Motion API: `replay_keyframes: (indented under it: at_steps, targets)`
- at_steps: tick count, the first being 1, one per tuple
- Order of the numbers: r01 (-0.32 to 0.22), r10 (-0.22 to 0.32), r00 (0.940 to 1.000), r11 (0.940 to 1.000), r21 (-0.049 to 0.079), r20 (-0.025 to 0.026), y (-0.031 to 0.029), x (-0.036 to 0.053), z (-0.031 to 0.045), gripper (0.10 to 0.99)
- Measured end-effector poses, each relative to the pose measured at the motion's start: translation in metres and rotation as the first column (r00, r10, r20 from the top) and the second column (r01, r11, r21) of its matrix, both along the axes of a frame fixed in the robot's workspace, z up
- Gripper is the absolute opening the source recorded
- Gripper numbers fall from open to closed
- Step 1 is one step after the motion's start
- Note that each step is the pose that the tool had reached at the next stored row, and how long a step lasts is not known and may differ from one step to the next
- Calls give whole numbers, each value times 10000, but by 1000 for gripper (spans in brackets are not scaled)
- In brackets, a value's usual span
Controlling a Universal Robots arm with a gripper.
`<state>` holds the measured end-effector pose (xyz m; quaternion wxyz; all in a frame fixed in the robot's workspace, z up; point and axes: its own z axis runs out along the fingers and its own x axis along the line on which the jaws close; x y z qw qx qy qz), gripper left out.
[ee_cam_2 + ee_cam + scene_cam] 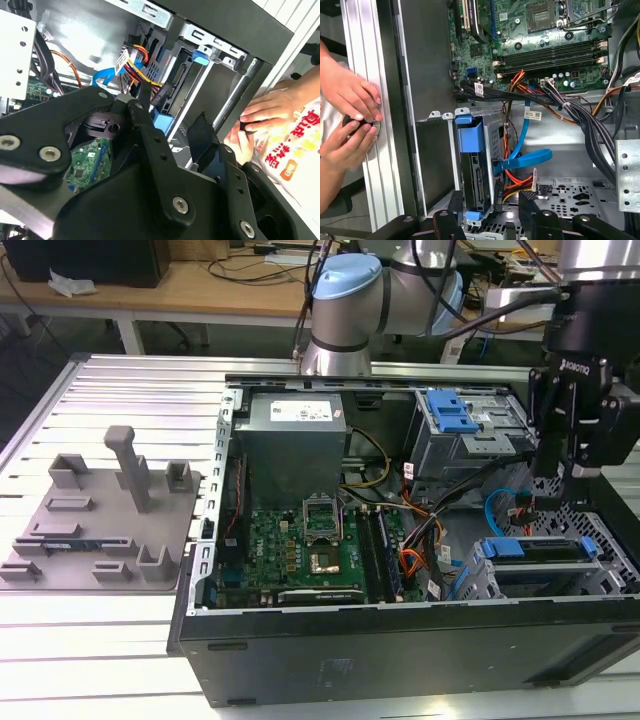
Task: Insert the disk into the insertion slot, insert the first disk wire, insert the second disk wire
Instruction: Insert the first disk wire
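Ribbed aluminium tabletop (130, 390), carrying open computer case (400, 650). Within case: power supply (295, 445); motherboard (300, 540); grey insertion slot (478, 580), containing disk (476, 182) in blue carrier (470, 136). Gripper (491, 202) above case at slot, jaws spread.

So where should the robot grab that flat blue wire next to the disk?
Probably the blue wire is best pinched at its stiff end beside the disk, not on its floppy loop. It's a flat ribbon, so the fingers should close on its two wide faces, coming in through the open side of the case.
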<state>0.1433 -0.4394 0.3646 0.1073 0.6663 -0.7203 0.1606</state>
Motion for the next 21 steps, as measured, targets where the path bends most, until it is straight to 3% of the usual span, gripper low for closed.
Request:
replay_keyframes:
  at_steps: [2,4,6,7,13,17,21]
  targets:
    - [11,-11,10000,10000,-3,8,1,0,-22,549]
    - [14,-14,10000,10000,-6,24,5,1,-42,416]
    - [14,-14,10000,10000,-7,41,12,0,-60,416]
    - [14,-14,10000,10000,-7,51,16,0,-70,353]
    - [15,-15,9999,10000,-7,117,34,0,-140,353]
    - [22,-22,9997,10000,-11,233,35,1,-181,353]
    - [42,-41,9997,10000,-10,244,39,0,-192,353]
